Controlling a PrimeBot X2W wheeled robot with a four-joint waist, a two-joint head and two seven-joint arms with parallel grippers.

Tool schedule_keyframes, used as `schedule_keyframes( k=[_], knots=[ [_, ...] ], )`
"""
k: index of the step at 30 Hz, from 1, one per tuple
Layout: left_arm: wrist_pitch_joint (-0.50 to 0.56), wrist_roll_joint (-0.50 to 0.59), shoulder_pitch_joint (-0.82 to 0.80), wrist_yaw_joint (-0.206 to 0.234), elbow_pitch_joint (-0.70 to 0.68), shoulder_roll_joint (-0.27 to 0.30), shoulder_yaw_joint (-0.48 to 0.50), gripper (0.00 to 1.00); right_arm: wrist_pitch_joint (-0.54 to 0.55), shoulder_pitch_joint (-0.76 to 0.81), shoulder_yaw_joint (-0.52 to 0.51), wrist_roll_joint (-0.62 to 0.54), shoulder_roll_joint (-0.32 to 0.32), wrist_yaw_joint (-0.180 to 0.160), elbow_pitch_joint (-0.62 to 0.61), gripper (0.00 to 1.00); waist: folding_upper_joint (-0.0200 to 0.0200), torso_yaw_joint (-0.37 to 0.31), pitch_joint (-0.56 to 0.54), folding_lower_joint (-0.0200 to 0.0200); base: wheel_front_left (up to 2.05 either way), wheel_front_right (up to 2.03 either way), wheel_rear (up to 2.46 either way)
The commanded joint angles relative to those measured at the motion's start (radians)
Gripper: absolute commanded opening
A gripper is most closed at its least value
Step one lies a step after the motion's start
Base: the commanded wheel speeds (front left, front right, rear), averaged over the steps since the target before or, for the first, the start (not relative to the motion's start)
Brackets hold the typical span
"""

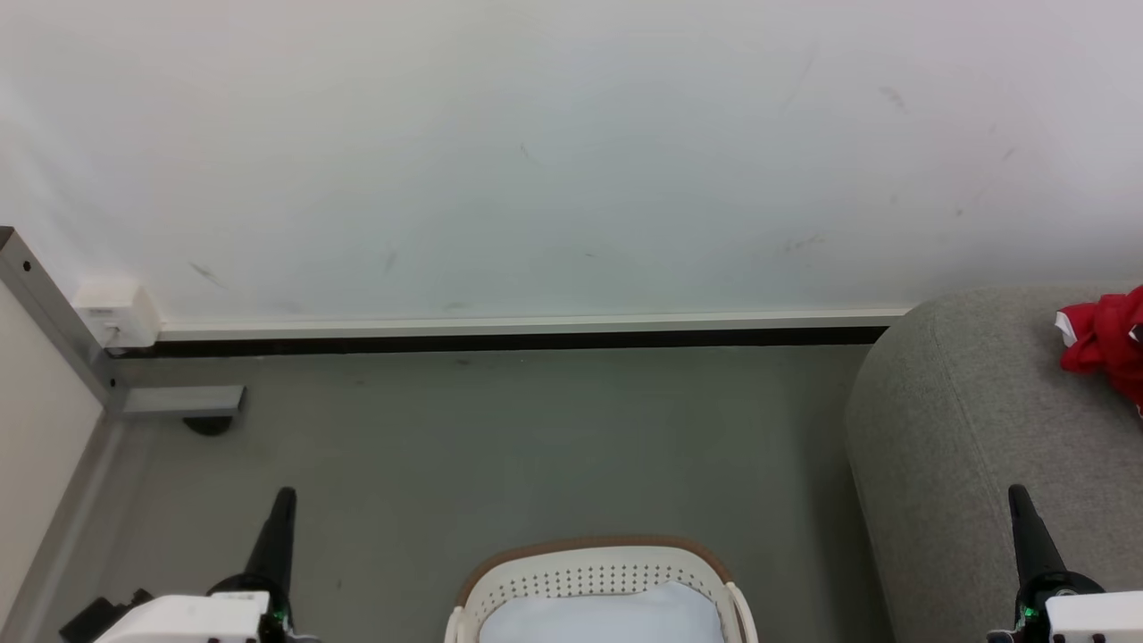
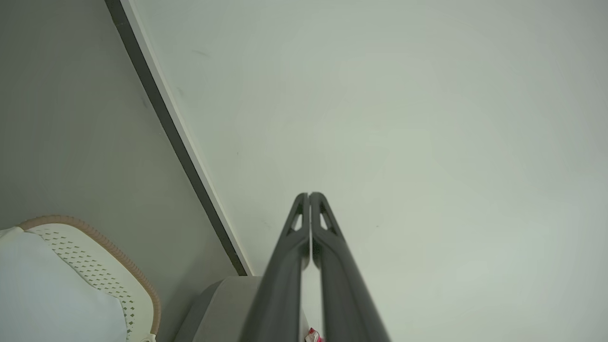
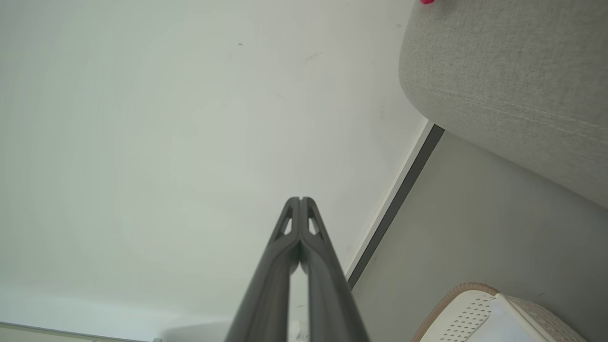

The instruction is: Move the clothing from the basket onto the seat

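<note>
Wall [image 1: 571, 161], pale and lightly scuffed, takes up the upper half of the head view, ending in a white skirting strip [image 1: 536, 322] with a dark gap under it. Below runs the grey floor [image 1: 536, 438]. At the right stands the seat [image 1: 973, 429], a light grey upholstered sofa whose rounded end bulges towards the middle of the floor and reaches back to the wall.

The basket [image 1: 594, 546] stands on the floor at the bottom centre, cream and perforated with a brown rim, its near part cut off by the edge of the view. It is near the seat's rounded end, with a strip of floor between them. A pale fabric pad [image 1: 607, 618] lies inside it. The clothing [image 1: 1107, 344], a crumpled bright red heap with a bit of white trim, lies on top of the seat at the far right edge, well apart from the basket; the seat's rounded end rises between the two.

At the left edge a grey metal frame [image 1: 54, 313] slants down to a flat foot on the floor, with a small white box [image 1: 112, 313] on the wall beside it.

The left gripper [image 1: 284, 500] points up at the lower left over the floor, its fingers pressed together with nothing between them. The right gripper [image 1: 1018, 496] points up at the lower right in front of the seat, its fingers likewise pressed together on nothing.
</note>
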Motion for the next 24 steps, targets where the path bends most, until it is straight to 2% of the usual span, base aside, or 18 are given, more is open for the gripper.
schedule_keyframes(
  k=[1, 2, 24],
  knots=[
    [0.007, -0.027, -0.014, -0.006, -0.009, 0.003, 0.005, 0.00, 0.005, -0.022, -0.005, 0.020, -0.008, -0.002, -0.011, 0.00, 0.0000, 0.000, 0.001, -0.0001, 0.00, 0.00, 0.00],
    [0.014, -0.053, -0.018, -0.007, -0.011, 0.002, 0.011, 0.00, 0.010, -0.022, -0.006, 0.055, -0.009, -0.002, -0.013, 0.00, 0.0000, 0.001, 0.002, -0.0001, 0.00, 0.00, 0.00],
    [0.055, -0.203, -0.034, -0.014, -0.024, -0.001, 0.034, 0.00, 0.040, -0.034, -0.004, 0.219, -0.023, -0.002, -0.024, 0.00, 0.0000, 0.007, 0.013, -0.0001, 0.00, 0.00, 0.00]
  ],
)
